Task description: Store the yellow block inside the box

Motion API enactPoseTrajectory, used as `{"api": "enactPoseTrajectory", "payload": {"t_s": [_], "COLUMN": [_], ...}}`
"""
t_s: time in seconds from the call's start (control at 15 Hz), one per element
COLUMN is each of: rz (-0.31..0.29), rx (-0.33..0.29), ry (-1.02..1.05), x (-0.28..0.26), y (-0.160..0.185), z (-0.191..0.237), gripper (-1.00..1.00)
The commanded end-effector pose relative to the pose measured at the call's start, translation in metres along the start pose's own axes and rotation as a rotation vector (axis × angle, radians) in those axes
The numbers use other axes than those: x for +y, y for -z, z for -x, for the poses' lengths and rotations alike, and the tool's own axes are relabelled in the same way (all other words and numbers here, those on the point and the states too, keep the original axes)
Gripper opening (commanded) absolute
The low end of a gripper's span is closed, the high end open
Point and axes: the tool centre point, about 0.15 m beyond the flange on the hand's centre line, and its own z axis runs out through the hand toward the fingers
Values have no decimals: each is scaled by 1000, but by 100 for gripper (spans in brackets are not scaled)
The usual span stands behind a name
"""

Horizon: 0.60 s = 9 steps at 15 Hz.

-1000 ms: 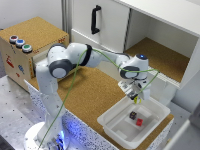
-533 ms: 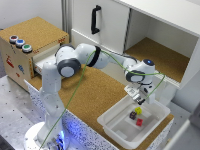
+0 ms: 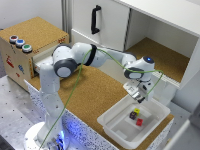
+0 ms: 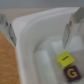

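**Yellow block sits in box, gripper empty just above**

In the exterior view, the gripper (image 3: 138,95) hangs over the far rim of the box (image 3: 112,116), fingers apart, holding nothing. The yellow block (image 3: 136,111) lies on the box floor, below the gripper, touching a dark cube (image 3: 132,115), with a red cube (image 3: 139,121) just beside. Wrist view: yellow block (image 4: 64,59) below the right fingertip. Storing looks done; a straight lift-away seems next.
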Motion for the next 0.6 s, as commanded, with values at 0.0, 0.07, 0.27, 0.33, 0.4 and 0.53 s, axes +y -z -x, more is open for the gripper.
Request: {"api": "enactPoseTrajectory", "payload": {"t_s": [0.0, 0.07, 0.27, 0.33, 0.4, 0.53], "rz": [8, 10, 20, 22, 22, 31], "rx": [71, 72, 27, 8, -8, -36], "ry": [73, 98, 169, 184, 199, 232], "x": [-115, -138, -192, -207, -221, -249], "y": [38, 39, 28, 22, 16, 3], "z": [47, 55, 80, 88, 95, 110], "gripper": [100, 100, 100, 100, 100, 100]}}
